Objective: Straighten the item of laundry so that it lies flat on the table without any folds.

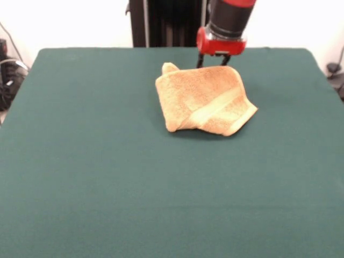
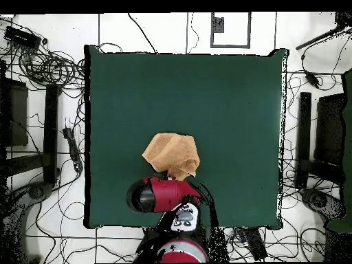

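The item of laundry (image 1: 204,99) is an orange-tan towel lying folded over itself on the green table (image 1: 107,177), past its middle. A lighter woven band runs slantwise across the top layer, and one corner (image 1: 170,67) pokes up at the far left. In the overhead view the towel (image 2: 172,155) forms a crumpled, uneven shape. My gripper (image 1: 213,63) hangs just behind the towel's far edge, open, with its two dark fingers (image 1: 200,61) apart and their tips hidden behind the cloth. From above, the red arm (image 2: 163,194) covers the gripper.
Bare green cloth stretches wide around the towel on every side. Off the table, cables and stands (image 2: 48,69) crowd the floor, and dark equipment (image 1: 8,75) sits beside one table edge.
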`<control>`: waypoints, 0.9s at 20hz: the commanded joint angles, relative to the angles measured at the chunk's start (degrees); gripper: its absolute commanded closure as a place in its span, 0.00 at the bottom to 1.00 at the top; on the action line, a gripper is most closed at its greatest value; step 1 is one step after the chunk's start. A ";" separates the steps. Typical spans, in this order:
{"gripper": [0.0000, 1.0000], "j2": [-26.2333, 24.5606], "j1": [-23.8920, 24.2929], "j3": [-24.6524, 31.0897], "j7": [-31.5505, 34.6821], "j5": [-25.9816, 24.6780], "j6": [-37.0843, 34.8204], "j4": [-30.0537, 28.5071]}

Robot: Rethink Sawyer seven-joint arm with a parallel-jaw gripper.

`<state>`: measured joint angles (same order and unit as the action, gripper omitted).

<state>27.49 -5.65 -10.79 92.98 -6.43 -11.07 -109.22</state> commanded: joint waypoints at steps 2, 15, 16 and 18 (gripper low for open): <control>0.00 -5.30 -1.55 2.81 13.53 4.19 3.37 2.64; 0.00 3.62 4.30 7.64 11.44 7.40 -1.57 4.29; 0.00 3.93 5.04 8.26 11.14 7.54 -1.34 4.40; 0.00 4.36 5.82 8.78 10.41 7.90 -2.52 5.17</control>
<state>30.27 -0.97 -9.64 92.98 -3.12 -10.55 -108.78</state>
